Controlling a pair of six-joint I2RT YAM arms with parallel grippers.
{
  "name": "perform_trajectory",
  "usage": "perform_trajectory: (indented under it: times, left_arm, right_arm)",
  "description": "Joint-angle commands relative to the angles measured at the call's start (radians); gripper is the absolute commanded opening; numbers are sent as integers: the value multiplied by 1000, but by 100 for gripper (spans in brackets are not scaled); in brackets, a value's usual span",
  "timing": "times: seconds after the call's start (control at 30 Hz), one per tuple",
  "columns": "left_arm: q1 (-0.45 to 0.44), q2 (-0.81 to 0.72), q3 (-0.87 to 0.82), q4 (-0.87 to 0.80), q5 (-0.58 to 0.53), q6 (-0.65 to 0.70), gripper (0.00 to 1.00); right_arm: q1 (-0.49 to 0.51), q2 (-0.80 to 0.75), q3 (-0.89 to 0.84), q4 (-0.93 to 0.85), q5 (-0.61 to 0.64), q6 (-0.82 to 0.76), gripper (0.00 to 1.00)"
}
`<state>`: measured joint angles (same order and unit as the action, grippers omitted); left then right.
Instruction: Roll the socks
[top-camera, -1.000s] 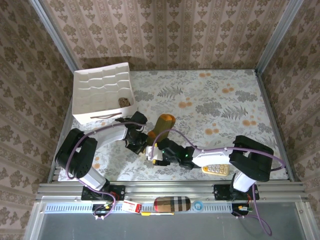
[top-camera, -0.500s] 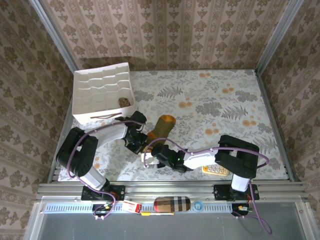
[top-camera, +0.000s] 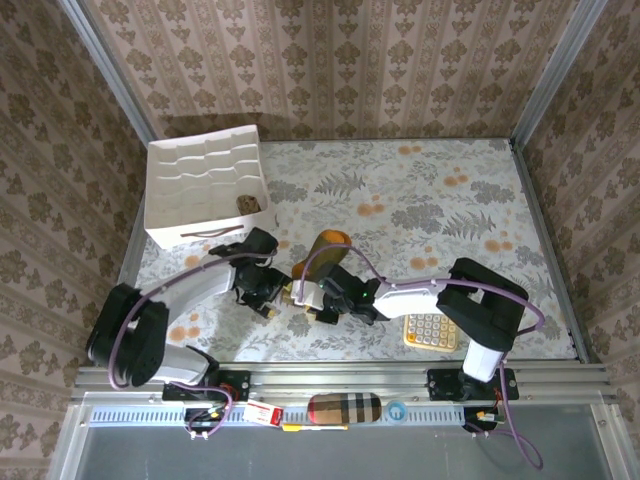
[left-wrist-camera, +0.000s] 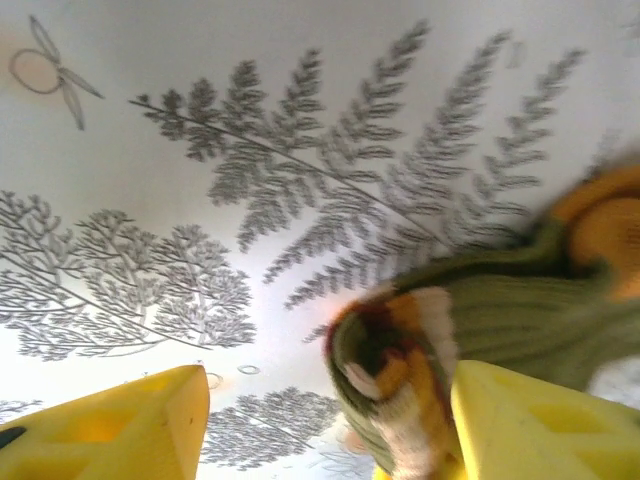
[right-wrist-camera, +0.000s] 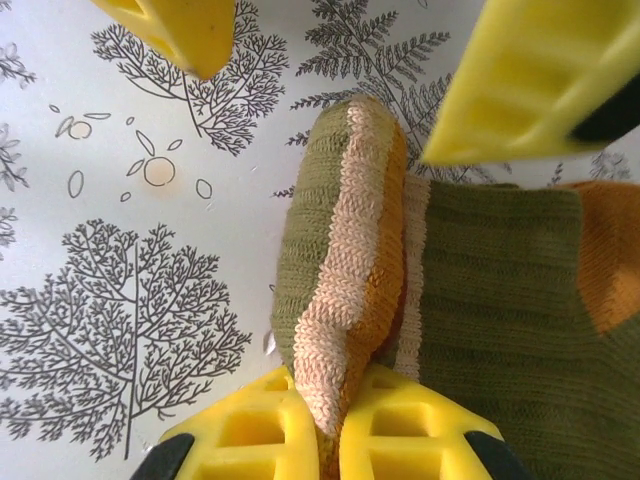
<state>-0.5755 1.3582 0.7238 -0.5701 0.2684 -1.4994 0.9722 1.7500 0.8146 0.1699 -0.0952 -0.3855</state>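
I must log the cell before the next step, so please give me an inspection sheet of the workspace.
Surface: white tablecloth printed with grey ferns and orange fruit, flat.
Job's things: olive green ribbed sock with orange toe and orange-cream striped cuff, lying on the cloth, cuff folded over.
Clutter: white divided cardboard box, far left, holding a small brown bundle; cream keypad; beige plaid cylindrical case on the front rail.
Grippers: right gripper shut on the cuff; left gripper open beside it.
Cables: purple cables along both arms.
Surroundings: brown patterned wallpaper walls; red-white box, yellow pen and blue tape ring also on the front rail.
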Motion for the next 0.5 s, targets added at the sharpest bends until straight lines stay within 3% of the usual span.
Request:
perform_trajectory:
  times: [0.0, 0.27, 0.47]
  left_arm:
    - [3, -71, -46, 109, -21, -13, 67]
    - [-47, -190, -160, 209, -13, -64, 58]
    - [-104, -154, -203, 392, -30, -125, 60]
  right_arm:
    - [-43, 63, -44, -235, -151, 103, 0]
    - [-147, 102, -11, -288, -308, 191, 0]
    - [-199, 129, -19, -269, -387, 268, 0]
